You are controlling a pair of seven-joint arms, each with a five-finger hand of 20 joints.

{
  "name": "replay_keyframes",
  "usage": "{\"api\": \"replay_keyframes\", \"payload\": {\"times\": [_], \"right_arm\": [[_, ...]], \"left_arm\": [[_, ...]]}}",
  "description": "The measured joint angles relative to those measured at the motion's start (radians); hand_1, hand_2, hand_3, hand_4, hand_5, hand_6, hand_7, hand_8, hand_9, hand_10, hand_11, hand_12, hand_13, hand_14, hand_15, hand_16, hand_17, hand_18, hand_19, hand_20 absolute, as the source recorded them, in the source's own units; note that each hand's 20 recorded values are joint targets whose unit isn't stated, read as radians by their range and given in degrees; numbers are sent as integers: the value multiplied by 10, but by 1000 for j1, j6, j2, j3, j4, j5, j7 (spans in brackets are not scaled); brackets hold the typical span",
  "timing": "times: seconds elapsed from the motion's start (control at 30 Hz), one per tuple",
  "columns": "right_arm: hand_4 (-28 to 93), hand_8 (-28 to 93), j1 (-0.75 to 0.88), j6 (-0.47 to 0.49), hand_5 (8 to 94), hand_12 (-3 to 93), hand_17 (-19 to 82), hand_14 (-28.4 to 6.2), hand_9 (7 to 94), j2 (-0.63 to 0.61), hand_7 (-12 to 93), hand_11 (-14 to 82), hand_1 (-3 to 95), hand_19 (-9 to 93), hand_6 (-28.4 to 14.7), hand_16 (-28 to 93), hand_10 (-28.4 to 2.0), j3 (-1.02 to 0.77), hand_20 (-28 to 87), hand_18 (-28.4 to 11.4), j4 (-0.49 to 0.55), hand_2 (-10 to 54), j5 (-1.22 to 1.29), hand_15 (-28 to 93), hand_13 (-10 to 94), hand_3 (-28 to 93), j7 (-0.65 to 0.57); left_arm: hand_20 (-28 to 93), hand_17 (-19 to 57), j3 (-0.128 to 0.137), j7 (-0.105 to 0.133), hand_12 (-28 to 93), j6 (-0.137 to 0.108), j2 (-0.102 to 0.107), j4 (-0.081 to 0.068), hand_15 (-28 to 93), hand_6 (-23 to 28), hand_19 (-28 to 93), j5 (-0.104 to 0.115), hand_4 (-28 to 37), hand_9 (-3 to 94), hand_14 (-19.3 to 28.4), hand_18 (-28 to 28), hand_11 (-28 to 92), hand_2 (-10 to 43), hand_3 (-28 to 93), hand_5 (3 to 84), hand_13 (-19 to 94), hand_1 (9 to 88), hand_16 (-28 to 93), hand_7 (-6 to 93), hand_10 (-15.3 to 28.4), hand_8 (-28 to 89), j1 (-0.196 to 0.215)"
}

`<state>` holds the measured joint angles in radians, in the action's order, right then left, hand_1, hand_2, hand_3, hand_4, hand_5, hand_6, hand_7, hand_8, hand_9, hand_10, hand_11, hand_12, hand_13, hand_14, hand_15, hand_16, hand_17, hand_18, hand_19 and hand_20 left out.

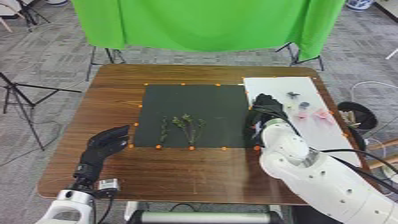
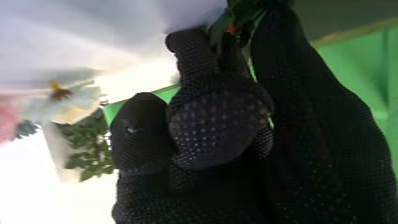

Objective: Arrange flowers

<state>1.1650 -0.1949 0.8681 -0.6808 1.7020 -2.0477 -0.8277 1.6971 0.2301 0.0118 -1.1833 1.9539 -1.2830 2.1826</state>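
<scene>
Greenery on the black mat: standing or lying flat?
Lying flat. In the head view, the green sprigs stretch lengthwise along the black mat, nothing holding them up.

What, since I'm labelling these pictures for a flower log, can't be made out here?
- Right wrist view: most of the green leafy piece pinched in the black-gloved right hand, hidden by its fingers.
- Right wrist view: the rest of the pale pink bloom, cut off by the edge.
- Head view: part of the white board, under the white right arm.
- Head view: the green sprigs' leaf shapes, too small.
</scene>
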Motion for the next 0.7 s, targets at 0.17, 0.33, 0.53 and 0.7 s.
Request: {"api": "replay_keyframes", "payload": {"times": [0.17,0.33,0.53,0.7], "right_arm": [[-58,237,8,-17,765,336,770,-14,937,1,251,114,678,818,-64,195,-134,-28,416,-17,-7,-95,50,553,937,569,14],[-40,215,9,-109,768,347,772,-13,937,-14,280,124,679,808,-61,205,-147,-4,439,-15,-18,-95,72,549,937,573,45],[-25,204,21,-184,775,347,772,-13,937,-57,287,130,681,805,-62,207,-153,33,452,-16,11,-95,79,549,937,569,100],[-19,201,22,-221,775,345,772,-13,937,-104,296,135,681,805,-60,208,-153,44,461,-18,90,-95,87,550,937,567,148]], "left_arm": [[196,52,0,0,172,0,-2,0,243,8,179,0,-142,366,161,158,232,-95,640,458,329,392,21,182,106,-74,0],[196,52,0,-1,172,3,-3,0,242,8,178,-1,-141,364,161,159,230,-95,638,458,327,392,21,179,106,-73,-2],[195,51,-1,-2,173,5,-2,-1,238,9,175,-1,-139,364,160,158,226,-95,637,457,325,391,22,175,106,-72,-4],[194,51,-4,-2,174,4,1,-1,234,9,174,-1,-137,363,160,158,225,-95,635,456,324,390,24,173,106,-71,-5]]}}
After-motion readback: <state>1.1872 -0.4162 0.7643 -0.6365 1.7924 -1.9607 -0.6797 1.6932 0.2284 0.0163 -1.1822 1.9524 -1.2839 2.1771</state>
